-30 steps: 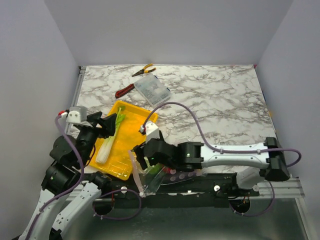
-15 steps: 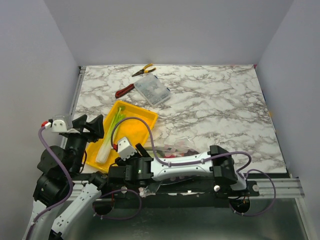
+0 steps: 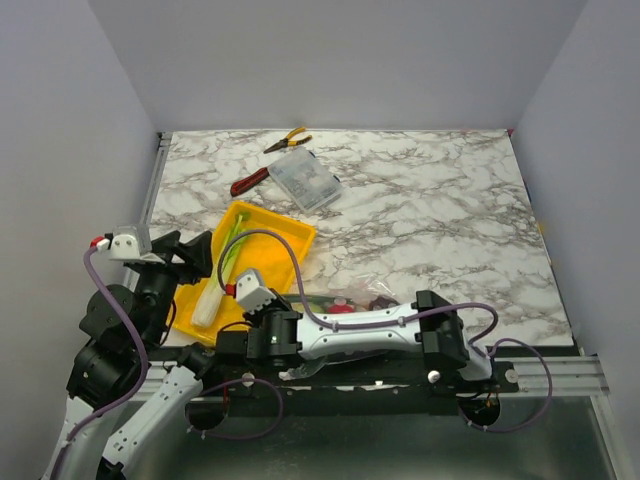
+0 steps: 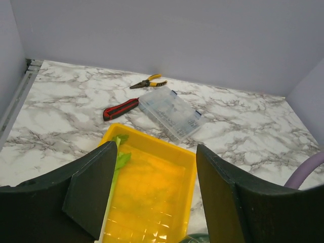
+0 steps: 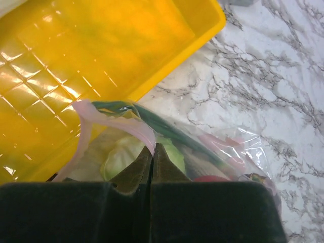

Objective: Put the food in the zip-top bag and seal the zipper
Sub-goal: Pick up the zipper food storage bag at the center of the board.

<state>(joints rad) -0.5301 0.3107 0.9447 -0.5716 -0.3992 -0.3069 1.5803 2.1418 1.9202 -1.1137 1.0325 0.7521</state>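
Right gripper (image 5: 152, 152), jaws pressed together on the pink zipper (image 5: 132, 124) of the zip-top bag (image 5: 228, 147), just beside the yellow tray (image 5: 167, 66); its arm lies low, stretched leftward toward the tray. Left gripper (image 4: 154, 167) hangs wide open above the tray, where the leek (image 3: 213, 297) lies.

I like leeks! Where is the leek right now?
In the top view, the leek lies along the left side of the yellow tray, near the table's front left, to the left of the zip-top bag.
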